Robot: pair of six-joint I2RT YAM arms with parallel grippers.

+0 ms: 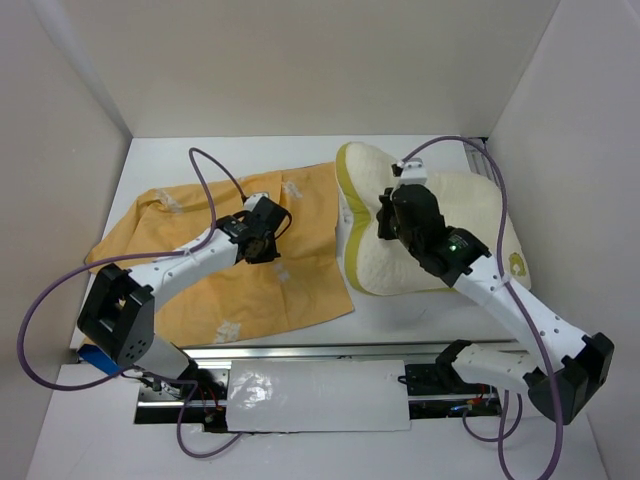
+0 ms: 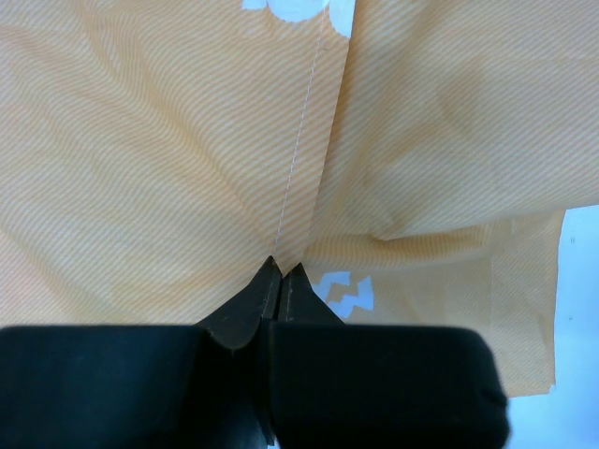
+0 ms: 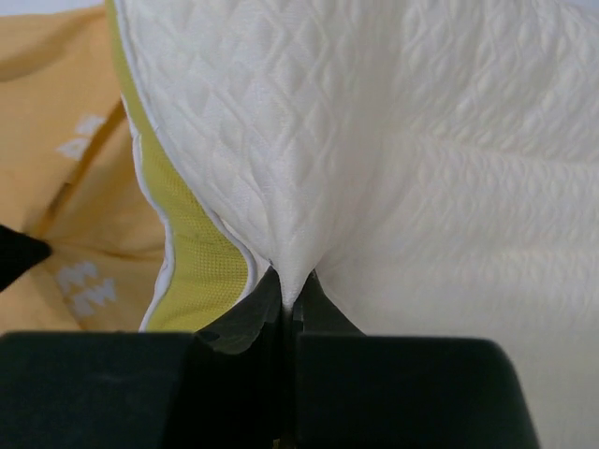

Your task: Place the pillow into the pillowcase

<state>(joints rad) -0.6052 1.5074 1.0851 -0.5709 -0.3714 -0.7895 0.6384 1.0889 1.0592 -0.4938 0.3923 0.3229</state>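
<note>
The pillowcase (image 1: 215,270) lies spread on the table's left half, mustard-orange face up with white marks. My left gripper (image 1: 262,240) is shut on a pinch of its cloth near the right-hand part; the wrist view shows orange fabric (image 2: 187,168) drawn into the closed tips (image 2: 282,269). The cream quilted pillow (image 1: 470,215), with a yellow side band (image 3: 192,271), lies at the right, its left edge over the pillowcase's right border. My right gripper (image 1: 388,222) is shut on a fold of the pillow's cover (image 3: 374,168) near that left edge, fabric nipped between the tips (image 3: 294,292).
White walls enclose the table on three sides. A metal rail (image 1: 300,352) and a white sheet (image 1: 318,395) run along the near edge between the arm bases. Purple cables (image 1: 210,185) loop above both arms. A blue object (image 1: 95,358) sits beside the left base.
</note>
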